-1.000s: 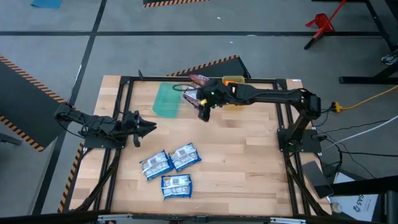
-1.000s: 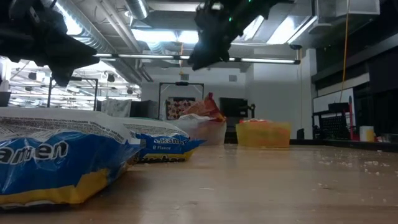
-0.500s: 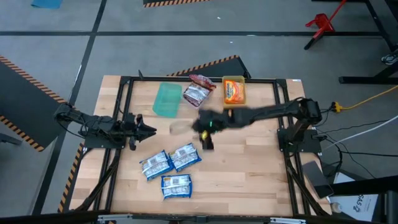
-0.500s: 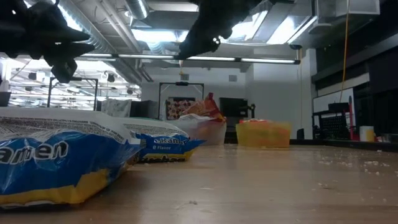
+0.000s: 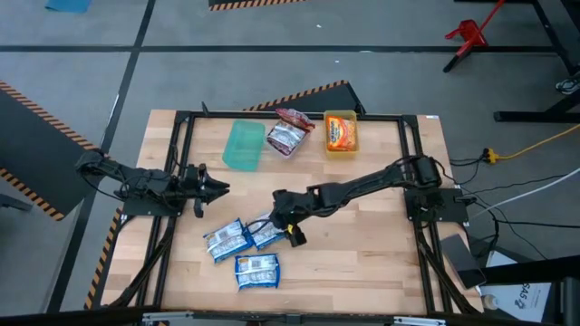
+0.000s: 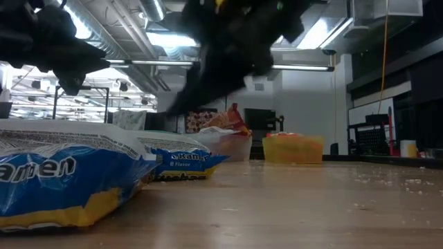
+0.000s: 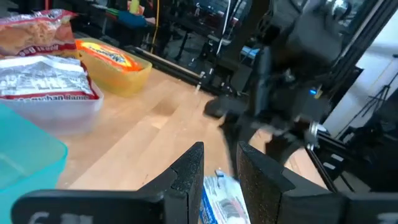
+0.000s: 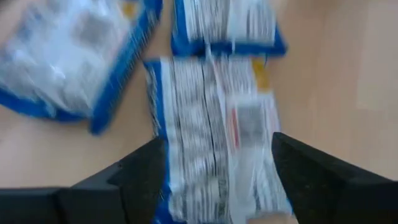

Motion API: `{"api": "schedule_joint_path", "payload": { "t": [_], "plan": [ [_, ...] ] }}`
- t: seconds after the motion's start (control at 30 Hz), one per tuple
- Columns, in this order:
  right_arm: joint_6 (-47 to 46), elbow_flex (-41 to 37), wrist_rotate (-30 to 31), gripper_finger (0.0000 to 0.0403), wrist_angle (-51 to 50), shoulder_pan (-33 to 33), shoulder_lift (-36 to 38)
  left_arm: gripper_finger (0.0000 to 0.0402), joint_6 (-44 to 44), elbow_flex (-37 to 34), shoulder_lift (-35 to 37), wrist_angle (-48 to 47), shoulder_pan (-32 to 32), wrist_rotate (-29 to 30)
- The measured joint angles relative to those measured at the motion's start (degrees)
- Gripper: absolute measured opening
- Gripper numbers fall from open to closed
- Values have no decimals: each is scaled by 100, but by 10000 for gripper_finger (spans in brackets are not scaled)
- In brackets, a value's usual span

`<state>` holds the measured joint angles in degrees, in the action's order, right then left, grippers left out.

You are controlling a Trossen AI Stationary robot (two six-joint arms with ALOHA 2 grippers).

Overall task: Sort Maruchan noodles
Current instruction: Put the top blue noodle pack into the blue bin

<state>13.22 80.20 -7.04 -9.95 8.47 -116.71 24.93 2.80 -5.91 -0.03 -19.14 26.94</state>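
Three blue Maruchan noodle packets lie flat on the near-left part of the table (image 5: 362, 254): one (image 5: 227, 241), one (image 5: 267, 230) beside it, and one (image 5: 256, 270) nearer the front. My right gripper (image 5: 281, 224) hangs open just over the middle packet (image 8: 217, 118), with a finger on either side (image 8: 146, 174). Red packets (image 5: 288, 134) sit in the clear bin. An orange packet (image 5: 340, 132) sits in the yellow bin. My left gripper (image 5: 220, 187) waits level at the table's left, its fingers (image 7: 189, 177) a narrow gap apart.
A green bin (image 5: 243, 145) stands at the far edge, left of the clear and yellow bins. Black frame rails (image 5: 181, 163) run along the table's sides. Bare wood lies at the centre and near right (image 5: 362, 263).
My right gripper has swung from above the clear bin at the far edge toward the near left. It has come down and tipped downward, and now stands over the blue packets. The packets and bins have stayed where they were.
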Motion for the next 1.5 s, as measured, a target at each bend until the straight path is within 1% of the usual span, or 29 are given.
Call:
{"api": "schedule_joint_path", "payload": {
  "t": [0.07, 0.17, 0.27, 0.33, 0.43, 0.57, 0.7, 0.73, 0.77, 0.8, 0.87, 0.97, 1.03, 1.13, 1.5],
  "plan": [
    [59, -2, -5, 288, -41, 6, -146, 90, 2, 3, -19, -10, 0, 37],
    [73, -2, 12, 291, -32, 11, -340, 90, 2, 3, -19, -19, 0, 68],
    [-75, 11, 146, 281, -3, 14, -441, 90, 2, 3, -19, -47, 0, 107],
    [-120, 18, 404, 265, 26, 22, -472, 90, 2, 3, -19, -49, 0, 111],
    [-120, 20, 622, 219, 15, 18, -478, 90, 0, 3, -19, -53, 0, 111],
    [-127, 17, 662, 129, -10, -9, -480, 90, 0, 3, -19, -57, 0, 113],
    [-391, 14, 734, 38, 6, -91, -482, 90, 2, 3, -19, -104, 0, 111],
    [-442, 16, 804, 20, 6, -118, -484, 90, 2, 3, -19, -112, 0, 111],
    [-515, 14, 929, 11, -1, -149, -484, 90, 4, 3, -19, -121, 0, 111],
    [-573, 14, 1016, 8, -1, -182, -486, 90, 4, 3, -19, -143, 0, 111],
    [-798, 14, 1187, 15, -3, -238, -490, 90, 8, 4, -19, -194, 0, 111],
    [-952, 29, 1205, 12, -24, -306, -491, 90, 42, 3, -19, -211, 0, 110],
    [-897, 97, 1205, 4, -86, -304, -501, 90, 48, 3, -19, -211, 0, 109],
    [-851, 251, 1282, 2, -169, -291, -529, 90, 50, 5, -19, -213, 0, 110],
    [-649, 856, 1254, 0, -181, -293, -526, 90, 57, 6, -19, -213, 0, 109]
  ]
}}
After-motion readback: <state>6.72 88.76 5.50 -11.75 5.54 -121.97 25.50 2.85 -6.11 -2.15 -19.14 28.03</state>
